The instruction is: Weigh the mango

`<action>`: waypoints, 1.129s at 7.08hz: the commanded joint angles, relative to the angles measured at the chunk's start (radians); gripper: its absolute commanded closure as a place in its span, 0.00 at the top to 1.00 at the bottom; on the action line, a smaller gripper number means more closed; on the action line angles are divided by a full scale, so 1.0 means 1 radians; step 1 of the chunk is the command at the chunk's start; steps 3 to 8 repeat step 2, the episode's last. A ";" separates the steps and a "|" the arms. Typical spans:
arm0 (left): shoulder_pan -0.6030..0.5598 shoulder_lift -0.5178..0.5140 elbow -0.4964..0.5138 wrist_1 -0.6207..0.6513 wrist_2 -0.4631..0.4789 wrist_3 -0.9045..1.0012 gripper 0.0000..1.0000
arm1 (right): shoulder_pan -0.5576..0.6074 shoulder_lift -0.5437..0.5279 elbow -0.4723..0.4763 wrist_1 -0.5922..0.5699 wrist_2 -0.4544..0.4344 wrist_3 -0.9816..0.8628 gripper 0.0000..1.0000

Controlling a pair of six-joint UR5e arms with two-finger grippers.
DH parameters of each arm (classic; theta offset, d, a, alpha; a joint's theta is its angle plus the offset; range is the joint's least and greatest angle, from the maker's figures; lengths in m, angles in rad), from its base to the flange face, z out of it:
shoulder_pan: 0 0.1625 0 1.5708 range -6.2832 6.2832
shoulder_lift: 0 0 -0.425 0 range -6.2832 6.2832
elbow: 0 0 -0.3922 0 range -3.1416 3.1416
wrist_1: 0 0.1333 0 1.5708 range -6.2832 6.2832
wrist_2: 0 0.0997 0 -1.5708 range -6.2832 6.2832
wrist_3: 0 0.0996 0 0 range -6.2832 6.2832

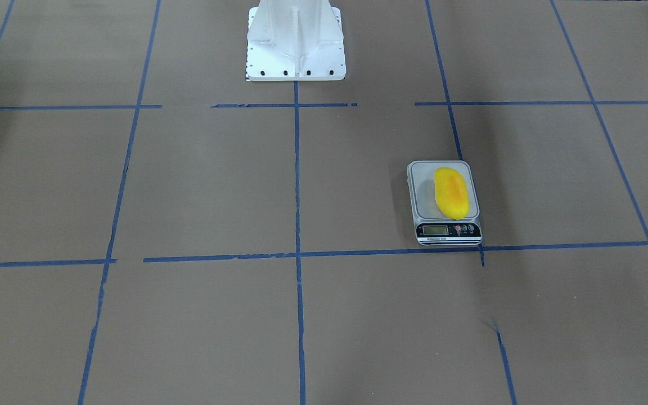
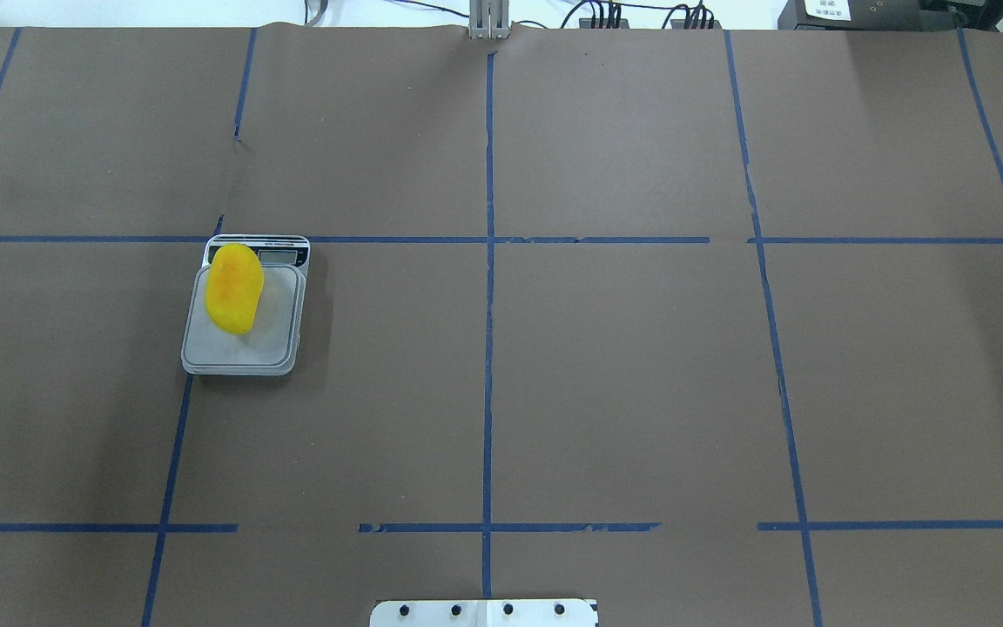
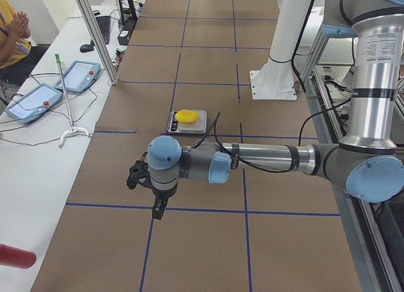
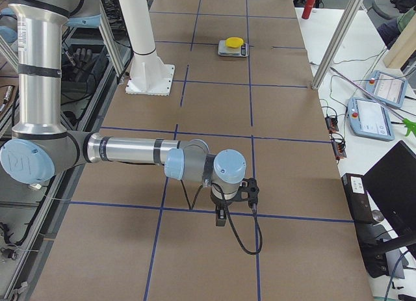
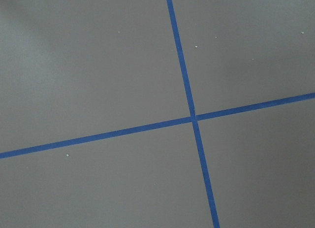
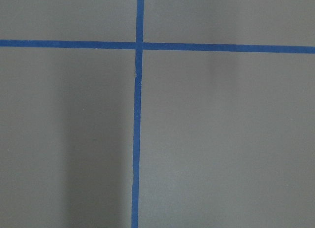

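The yellow mango (image 1: 451,192) lies on the platform of a small grey digital scale (image 1: 422,194), on my left half of the table. It also shows in the overhead view (image 2: 233,287), with the scale (image 2: 240,353) under it, and small in the side views (image 3: 186,115) (image 4: 234,41). My left gripper (image 3: 158,210) hangs over the table well away from the scale. My right gripper (image 4: 221,220) hangs over the table's other end. Both show only in side views, so I cannot tell if they are open or shut. Both wrist views show only brown paper and blue tape.
The white robot base (image 1: 296,45) stands at the table's middle edge. Teach pendants (image 3: 38,96) (image 4: 380,116) and cables lie on side benches beyond posts. A red bottle (image 4: 310,3) stands on a side bench near the scale. Blue tape lines grid the brown table.
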 commanded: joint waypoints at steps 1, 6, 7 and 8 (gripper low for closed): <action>-0.002 0.000 0.000 0.000 -0.001 0.000 1.00 | 0.000 0.000 0.000 0.000 0.000 0.000 1.00; -0.002 0.000 0.000 0.000 -0.001 0.000 1.00 | 0.000 0.000 0.000 0.000 0.000 0.000 1.00; -0.002 0.000 0.000 0.000 -0.001 0.000 1.00 | 0.000 0.000 0.000 0.000 0.000 0.000 1.00; -0.002 0.000 0.000 0.000 -0.001 0.000 1.00 | 0.000 0.000 0.000 0.000 0.000 0.000 1.00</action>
